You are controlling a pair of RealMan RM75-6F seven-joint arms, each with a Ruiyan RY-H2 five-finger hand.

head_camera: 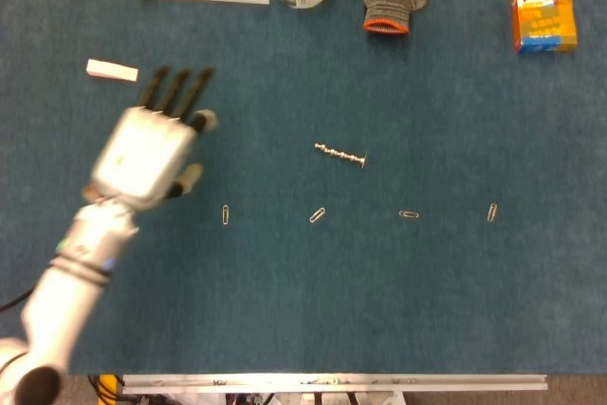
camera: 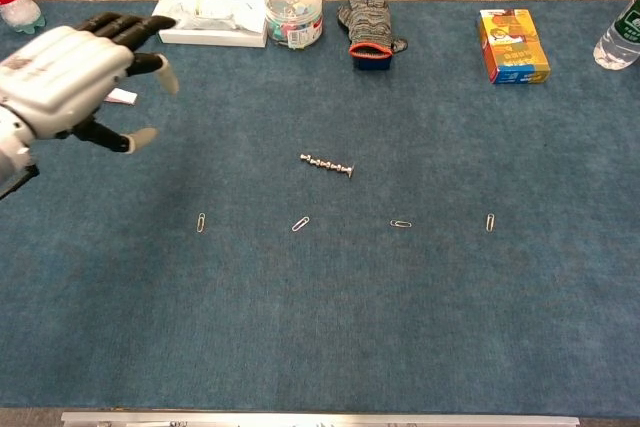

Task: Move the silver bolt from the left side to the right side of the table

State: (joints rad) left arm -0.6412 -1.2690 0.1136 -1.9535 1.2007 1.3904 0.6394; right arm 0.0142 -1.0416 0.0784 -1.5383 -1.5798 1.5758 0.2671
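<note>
Silver bolt (head_camera: 340, 154) lies free near mid-table, well right of your left hand (head_camera: 147, 149), whose fingers are spread and empty, so the handover looks set.

Silver bolt (camera: 327, 164) lies alone mid-table; left hand (camera: 62, 92) hovers far left, fingers spread, holding nothing

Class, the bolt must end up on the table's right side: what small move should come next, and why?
Probably the right hand should reach in for the bolt. It lies loose near the table's middle, not yet on the right side. The left hand is empty, fingers spread, off at the left and well apart from it. The right hand is not in view.
</note>
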